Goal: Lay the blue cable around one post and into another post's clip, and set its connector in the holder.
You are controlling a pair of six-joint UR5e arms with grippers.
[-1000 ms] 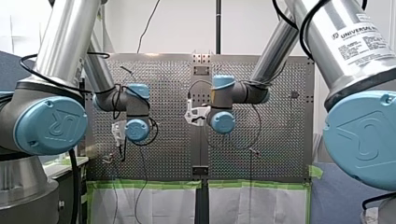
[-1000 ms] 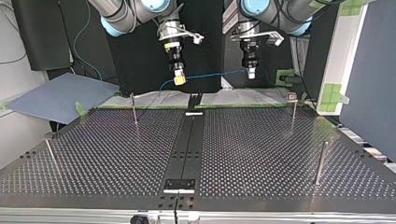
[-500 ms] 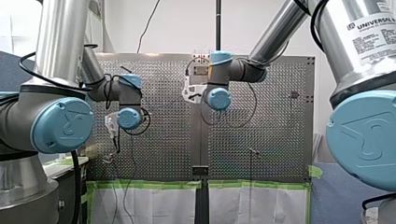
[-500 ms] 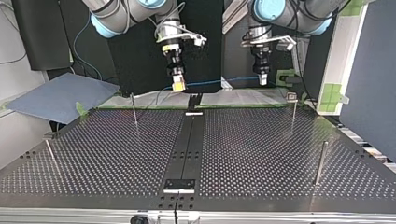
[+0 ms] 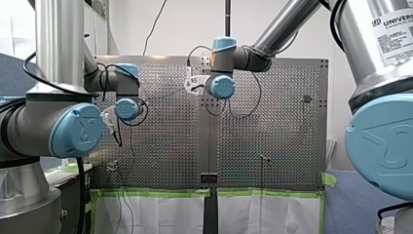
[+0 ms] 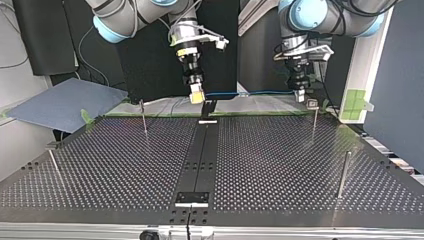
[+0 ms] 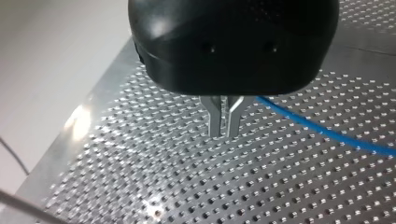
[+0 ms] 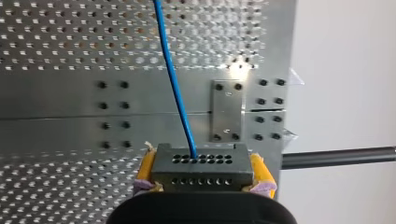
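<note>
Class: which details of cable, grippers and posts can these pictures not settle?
- Top view: what tops the post beside my left gripper; too small.
- Left wrist view: where the blue cable meets the fingers; the gripper's body hides it.
- Right wrist view: the cable's far end, cut off by the edge beyond the connector.
- Front view: my right gripper, hidden behind its own wrist.

Yellow-padded right gripper (image 6: 197, 98) with grey connector block (image 8: 203, 170): lower, toward top view's right.
Black left gripper (image 6: 300, 97): likewise, further.
Thin blue cable (image 6: 260, 92): straighter.
</note>
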